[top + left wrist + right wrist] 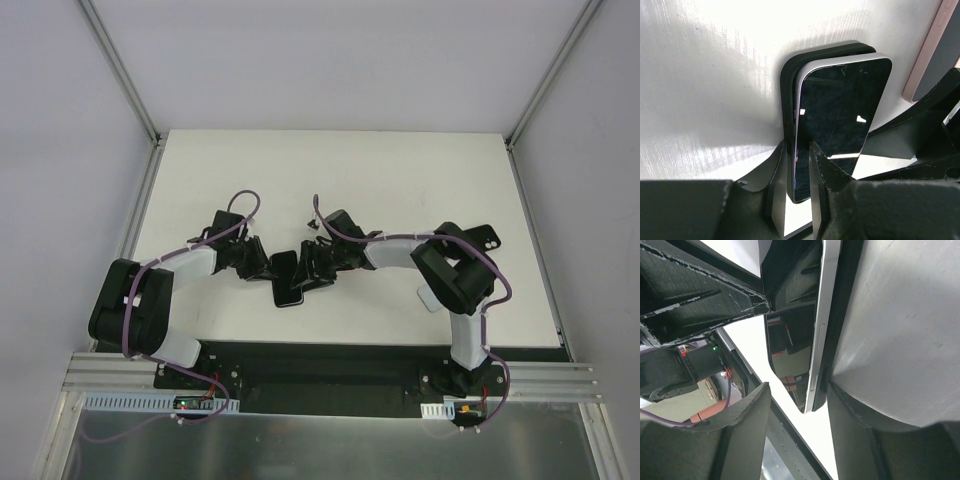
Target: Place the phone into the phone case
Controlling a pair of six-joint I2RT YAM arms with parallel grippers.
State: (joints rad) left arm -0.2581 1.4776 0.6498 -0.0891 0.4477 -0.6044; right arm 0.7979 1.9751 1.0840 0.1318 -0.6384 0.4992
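The left jaws are pinched shut on the phone point(840, 115) at the middle of its left long edge, and the wall of the black phone case point(786, 85) seems to be caught in the same pinch. The right jaws stand open astride the pair. One finger point(890, 365) lies flat against the case's back, while the other finger point(740, 435) is clear of the glass.

Phone and case sit near the middle of the white counter point(400, 180), between the two wrists. The phone lies skewed over the case, and the case's rim shows along its nine and twelve o'clock sides, so it looks only partly seated.

The phone should be rigid and dense, with slick glass that scratches easily. The long metal edges are the safest hold, taken clear of the side buttons point(819, 335). The case looks rubbery, so its lip should flex, and steady pressure at each corner ought to work better than force on the screen. A pink-edged slab point(932, 50) lies at two o'clock in the left wrist view.
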